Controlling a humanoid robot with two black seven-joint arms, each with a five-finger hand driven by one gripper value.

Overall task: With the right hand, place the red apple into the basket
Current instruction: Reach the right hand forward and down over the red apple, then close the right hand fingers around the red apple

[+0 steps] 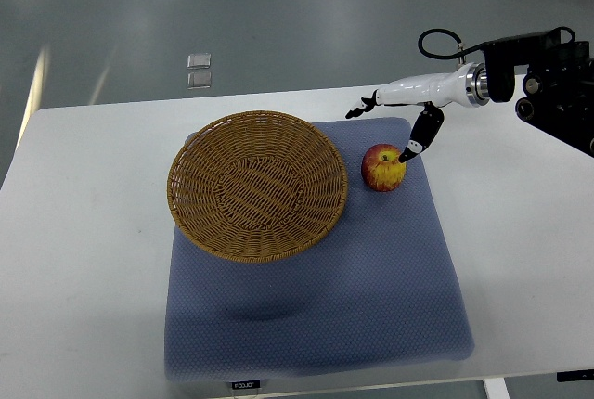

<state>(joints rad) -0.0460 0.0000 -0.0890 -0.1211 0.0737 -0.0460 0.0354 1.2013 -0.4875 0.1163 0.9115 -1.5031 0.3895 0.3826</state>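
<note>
Top view. The right arm enters from the right edge, its upper part cut off by the frame; the right hand [408, 109] is seen side-on over the far right corner of the blue mat [316, 306]. Its fingers [360, 108] spread toward the basket and grasp nothing, while the dark tip of its thumb [415, 144] points down and appears to touch the top of the red apple [382, 168]; true contact cannot be confirmed from this angle. The apple rests on the mat, just beside the right rim of the wicker basket [257, 186], a narrow strip of mat between them. The fruit is nearly round and no stem can be made out, so its long axis cannot be read. The basket covers the mat's far left corner, its rim overhanging onto the white table [83, 260]. The mat's near half lies bare, and bare table borders it left and right. The table's near edge and the mat's near corners run close to the frame's bottom.
</note>
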